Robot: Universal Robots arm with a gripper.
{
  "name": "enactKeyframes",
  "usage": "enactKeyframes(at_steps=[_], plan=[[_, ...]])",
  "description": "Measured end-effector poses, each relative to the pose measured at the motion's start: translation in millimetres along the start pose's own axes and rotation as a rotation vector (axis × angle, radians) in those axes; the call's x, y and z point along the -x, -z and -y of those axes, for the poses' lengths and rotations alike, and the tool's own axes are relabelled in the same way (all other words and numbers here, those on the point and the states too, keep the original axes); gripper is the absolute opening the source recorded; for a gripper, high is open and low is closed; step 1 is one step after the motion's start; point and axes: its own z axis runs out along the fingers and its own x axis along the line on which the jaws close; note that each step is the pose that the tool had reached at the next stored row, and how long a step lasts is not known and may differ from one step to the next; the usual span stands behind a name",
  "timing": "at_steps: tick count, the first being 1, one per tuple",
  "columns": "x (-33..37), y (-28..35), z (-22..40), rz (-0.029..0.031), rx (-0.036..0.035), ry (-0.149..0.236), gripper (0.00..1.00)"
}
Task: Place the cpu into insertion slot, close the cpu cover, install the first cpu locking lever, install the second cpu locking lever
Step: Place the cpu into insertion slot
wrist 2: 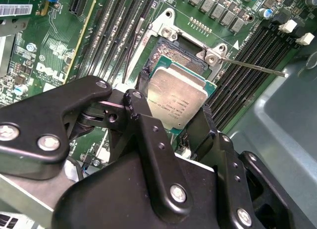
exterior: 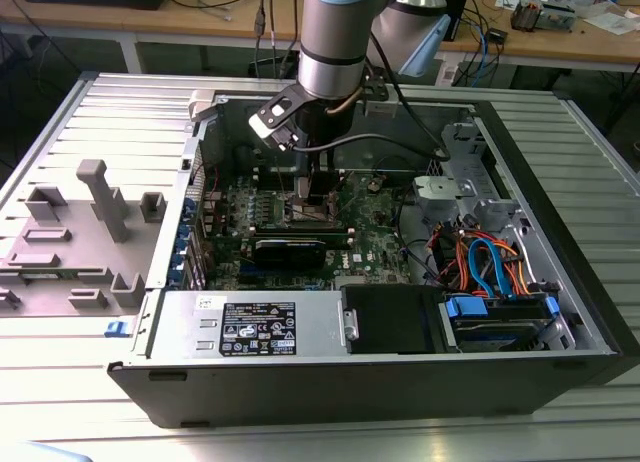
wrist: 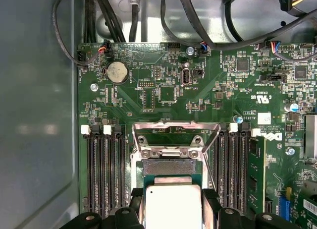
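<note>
My gripper (wrist 2: 176, 104) is shut on the cpu (wrist 2: 174, 92), a flat square chip with a silvery-tan top, one black finger (wrist 2: 141, 97) on each side. It hangs just over the insertion slot (wrist 2: 184, 54), a square socket in the green motherboard (wrist: 208, 95), partly overlapping its near edge. In the first wrist view the cpu (wrist: 173, 206) sits between the fingers with the insertion slot (wrist: 168, 167) just beyond it. The cpu cover (wrist: 176, 126), a silvery frame, stands swung open on the slot's far side. A thin locking lever (wrist 2: 252, 68) sticks out sideways. The exterior view has the gripper (exterior: 313, 197) low over the board.
Long black memory slots (wrist: 104, 174) flank the socket on both sides. The open computer case (exterior: 540, 352) holds a power supply (exterior: 250, 327), a drive cage and orange and blue cables (exterior: 490, 262). A grey fixture block (exterior: 100, 197) stands on the exterior view's left.
</note>
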Motion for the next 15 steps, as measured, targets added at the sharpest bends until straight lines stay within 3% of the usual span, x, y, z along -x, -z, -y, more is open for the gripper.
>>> enactKeyframes(at_steps=[6, 15], plan=[[-1.1, -3.8, -0.3, 0.0050, -0.0001, 0.000, 0.55], [-1.2, -6.3, -0.4, 0.0058, 0.0000, 0.000, 0.55]])
